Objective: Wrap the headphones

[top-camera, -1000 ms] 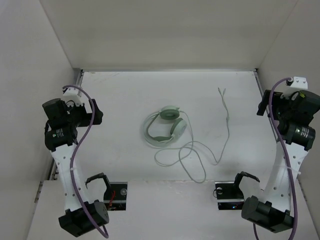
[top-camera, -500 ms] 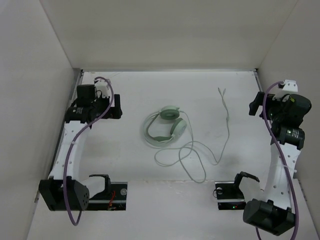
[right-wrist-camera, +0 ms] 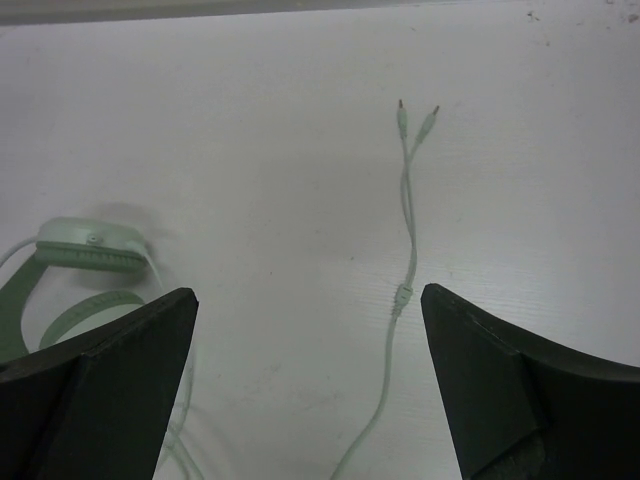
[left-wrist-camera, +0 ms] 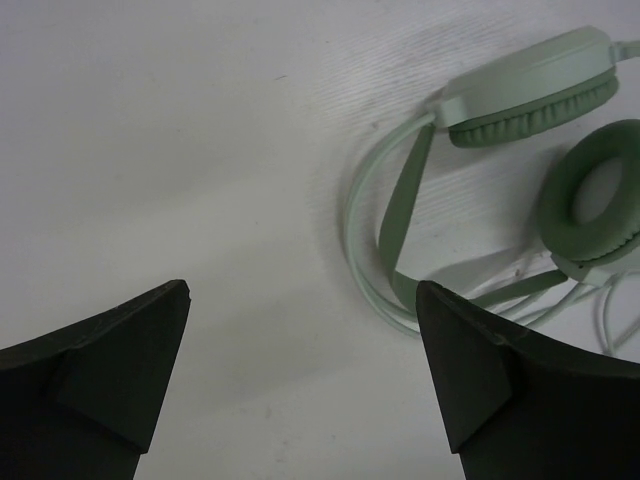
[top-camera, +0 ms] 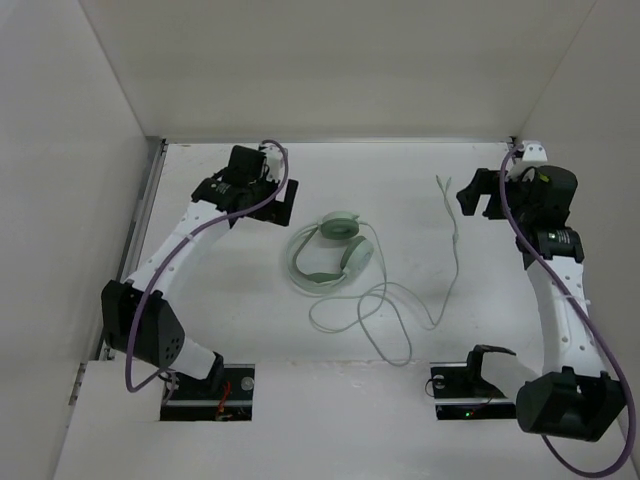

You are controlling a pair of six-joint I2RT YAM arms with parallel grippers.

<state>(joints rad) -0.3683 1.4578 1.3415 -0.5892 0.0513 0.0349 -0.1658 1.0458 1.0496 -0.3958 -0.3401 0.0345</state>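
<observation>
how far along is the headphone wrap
Done: nothing yet; the cable lies loose in loops beside the headphones, its forked end stretched away. In hand: nothing held; the left gripper hovers open beside the headphones, the right gripper open over the forked end. Left: the whole wrap.

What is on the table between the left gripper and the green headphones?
Nothing, only bare white table. The top view shows that gap from the open left gripper to the headphones.
</observation>
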